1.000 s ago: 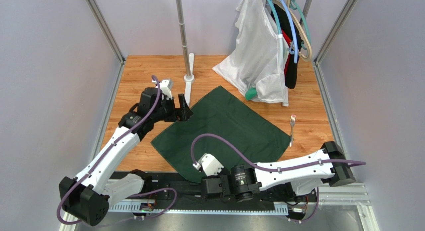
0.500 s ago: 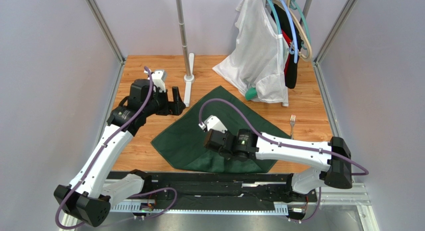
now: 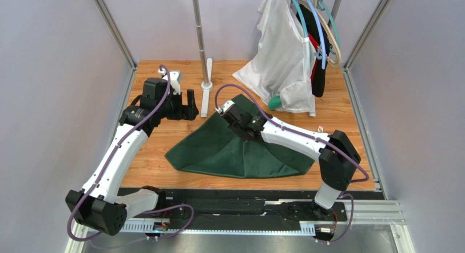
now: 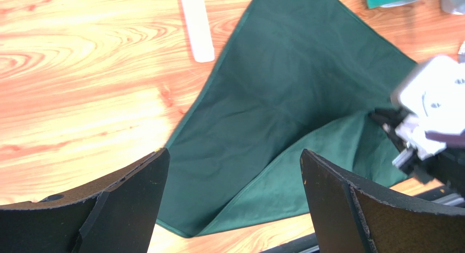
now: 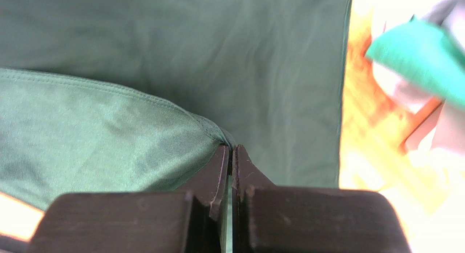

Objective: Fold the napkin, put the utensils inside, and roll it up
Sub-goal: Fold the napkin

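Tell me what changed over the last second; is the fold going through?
Yes. The right gripper, shut on the near corner of the napkin, carried that corner up and over toward the far corner, turning the flat diamond into a rough triangle. The left gripper backed away from the cloth's left edge, open and empty. The fork, now mostly hidden by the right arm, and the hanging clothes have not moved.

dark green napkin (image 3: 229, 155) folded diagonally, one corner lifted; fork (image 3: 320, 128) right of it, mostly hidden

On table (image 3: 147, 161), centre: napkin (image 3: 218, 152); hanging garment (image 3: 281, 62) behind; pole base (image 3: 206, 100) behind-left.
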Tool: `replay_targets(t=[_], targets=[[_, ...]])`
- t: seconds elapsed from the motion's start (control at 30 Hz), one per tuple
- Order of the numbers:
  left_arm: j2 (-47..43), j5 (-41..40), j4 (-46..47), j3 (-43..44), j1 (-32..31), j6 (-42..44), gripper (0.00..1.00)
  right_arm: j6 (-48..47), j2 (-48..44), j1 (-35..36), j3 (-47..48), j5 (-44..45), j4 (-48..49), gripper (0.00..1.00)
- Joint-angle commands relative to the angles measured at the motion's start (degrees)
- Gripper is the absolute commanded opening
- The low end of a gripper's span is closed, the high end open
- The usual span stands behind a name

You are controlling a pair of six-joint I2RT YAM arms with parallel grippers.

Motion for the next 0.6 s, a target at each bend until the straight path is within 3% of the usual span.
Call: replay_targets(t=[0.0,0.23,0.4,0.57], targets=[[0.73,-0.70,-0.26,2.51,1.30,2.48,0.99,-6.84,3.71,-2.86,6.12,-1.77,5.22,0.00],[1.52,0.61,1.77,0.40,4.55,1.87,0.99,-10.62,10.92,-6.55,13.23,-2.04,4.96,0.00],[2.84,5.88,2.99,-0.31,7.72,0.46,0.99,-11.94,16.20,-9.71,19.46,-1.95,5.22,0.00],[2.66,4.04,2.82,-0.83,8.78,0.63,0.99,-12.91,22.00,-12.53,24.57,-2.13,6.10,0.00]])
